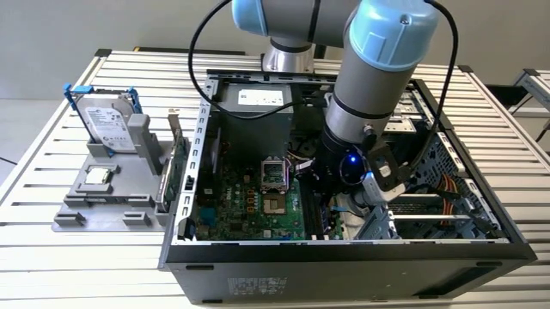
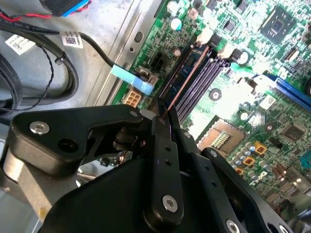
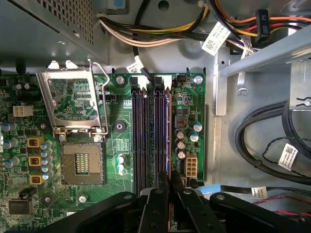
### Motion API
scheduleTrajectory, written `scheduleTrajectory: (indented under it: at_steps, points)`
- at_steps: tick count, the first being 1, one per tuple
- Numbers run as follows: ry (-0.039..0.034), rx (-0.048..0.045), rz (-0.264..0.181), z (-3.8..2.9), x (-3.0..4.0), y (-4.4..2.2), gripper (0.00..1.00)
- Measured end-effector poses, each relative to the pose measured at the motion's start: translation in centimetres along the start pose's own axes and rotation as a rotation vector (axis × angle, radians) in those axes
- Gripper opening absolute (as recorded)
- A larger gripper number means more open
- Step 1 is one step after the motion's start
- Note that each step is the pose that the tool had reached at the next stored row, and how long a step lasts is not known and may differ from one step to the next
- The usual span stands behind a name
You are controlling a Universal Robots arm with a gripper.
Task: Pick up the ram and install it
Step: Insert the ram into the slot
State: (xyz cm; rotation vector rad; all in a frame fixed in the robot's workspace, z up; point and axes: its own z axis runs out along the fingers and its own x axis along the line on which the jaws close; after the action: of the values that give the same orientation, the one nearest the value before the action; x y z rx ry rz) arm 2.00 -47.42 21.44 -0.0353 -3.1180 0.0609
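Exterior view: looks down from high up, at some distance, on the open computer case [image 1: 344,248] on a slatted table [image 1: 69,257].
First wrist view: looks straight down, close over the motherboard [image 3: 121,121].
Second wrist view: slanted, very close.
Shared: both wrist views show the memory slots [image 3: 150,136] [image 2: 201,80].

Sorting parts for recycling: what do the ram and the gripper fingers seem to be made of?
The ram looks like dark laminated circuit board with a coppery edge along its top. The gripper fingers look like matte black metal or hard plastic, fastened with shiny screws.
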Motion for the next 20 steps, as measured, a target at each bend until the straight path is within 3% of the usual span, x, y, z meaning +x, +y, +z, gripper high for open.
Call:
scheduleTrajectory:
  at_steps: [20]
  points:
    - [-0.0001,0.0023,-0.005,0.39,0.01,0.13,0.00]
